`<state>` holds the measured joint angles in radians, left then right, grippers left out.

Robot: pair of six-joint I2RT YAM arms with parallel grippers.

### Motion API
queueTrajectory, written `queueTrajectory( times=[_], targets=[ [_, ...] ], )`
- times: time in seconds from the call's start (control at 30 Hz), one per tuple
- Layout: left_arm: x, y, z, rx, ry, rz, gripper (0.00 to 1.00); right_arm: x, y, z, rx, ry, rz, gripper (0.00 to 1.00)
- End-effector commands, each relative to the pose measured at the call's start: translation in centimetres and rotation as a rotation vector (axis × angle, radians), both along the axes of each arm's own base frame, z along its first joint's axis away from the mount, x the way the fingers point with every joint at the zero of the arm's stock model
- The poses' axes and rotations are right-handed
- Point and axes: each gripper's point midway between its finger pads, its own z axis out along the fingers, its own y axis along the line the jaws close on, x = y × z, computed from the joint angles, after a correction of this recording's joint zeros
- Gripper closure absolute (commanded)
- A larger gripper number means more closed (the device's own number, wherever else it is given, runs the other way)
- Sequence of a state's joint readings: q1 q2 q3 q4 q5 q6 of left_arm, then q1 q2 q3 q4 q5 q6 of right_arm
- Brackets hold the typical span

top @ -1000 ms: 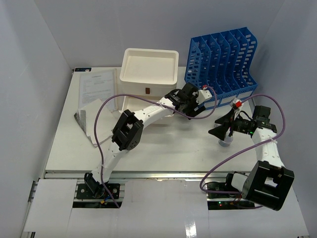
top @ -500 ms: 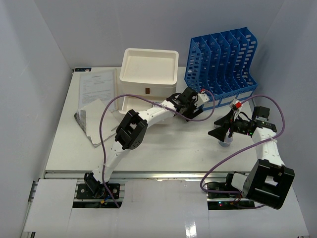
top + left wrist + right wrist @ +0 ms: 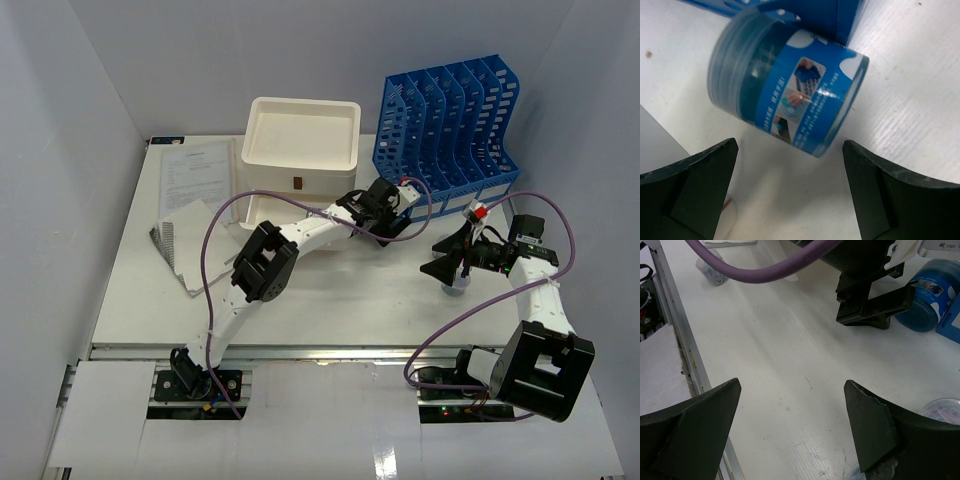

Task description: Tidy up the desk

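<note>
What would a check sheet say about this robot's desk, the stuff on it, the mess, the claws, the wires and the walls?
Surface: white desk, metal rail along the front.
Job's things: cream drawer box and blue file rack at the back; blue-labelled tub lying on its side by the rack.
Clutter: loose papers at the left; small clear tub beside the right gripper.
Grippers: left gripper open, blue-labelled tub just ahead, untouched; right gripper open, empty.
Cables: purple cable looping above the desk.
Surroundings: plain grey walls.

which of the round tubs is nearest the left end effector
The blue-labelled tub, right in front of the open left end effector by the blue file rack; the clear tubs sit farther off.
</note>
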<state>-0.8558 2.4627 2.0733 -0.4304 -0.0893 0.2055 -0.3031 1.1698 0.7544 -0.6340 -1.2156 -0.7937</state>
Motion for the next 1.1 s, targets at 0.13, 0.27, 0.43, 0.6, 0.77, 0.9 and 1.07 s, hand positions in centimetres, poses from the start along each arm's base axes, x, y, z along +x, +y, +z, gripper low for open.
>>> queueTrajectory(
  times=[0.13, 0.27, 0.43, 0.6, 0.77, 0.9, 1.07],
  targets=[
    [-2.6, 0.1, 3.2, -0.138, 0.122, 0.118, 0.02, -0.1, 0.1, 0.6, 0.019, -0.015, 0.011, 0.10],
    [-2.7, -0.3, 4.3, -0.267, 0.238, 0.255, 0.02, -0.1, 0.1, 0.6, 0.015, -0.018, 0.009, 0.10],
    [-3.1, -0.4, 5.2, -0.394, 0.401, 0.384, 0.02, -0.1, 0.1, 0.6, 0.012, -0.020, 0.009, 0.10],
    [-3.6, -0.9, 7.2, -0.481, 0.470, 0.419, 0.02, -0.1, 0.1, 0.7, 0.011, -0.022, 0.009, 0.10],
    [-3.7, -1.7, 9.3, -0.554, 0.491, 0.421, 0.02, -0.1, 0.1, 0.7, 0.006, -0.027, 0.007, 0.10],
    [-3.6, -2.2, 10.6, -0.604, 0.497, 0.422, 0.02, -0.1, 0.1, 0.7, 0.003, -0.029, 0.007, 0.10],
    [-2.5, -1.8, 11.5, -0.624, 0.431, 0.463, 0.02, -0.1, 0.1, 0.7, 0.003, -0.028, 0.007, 0.10]
  ],
)
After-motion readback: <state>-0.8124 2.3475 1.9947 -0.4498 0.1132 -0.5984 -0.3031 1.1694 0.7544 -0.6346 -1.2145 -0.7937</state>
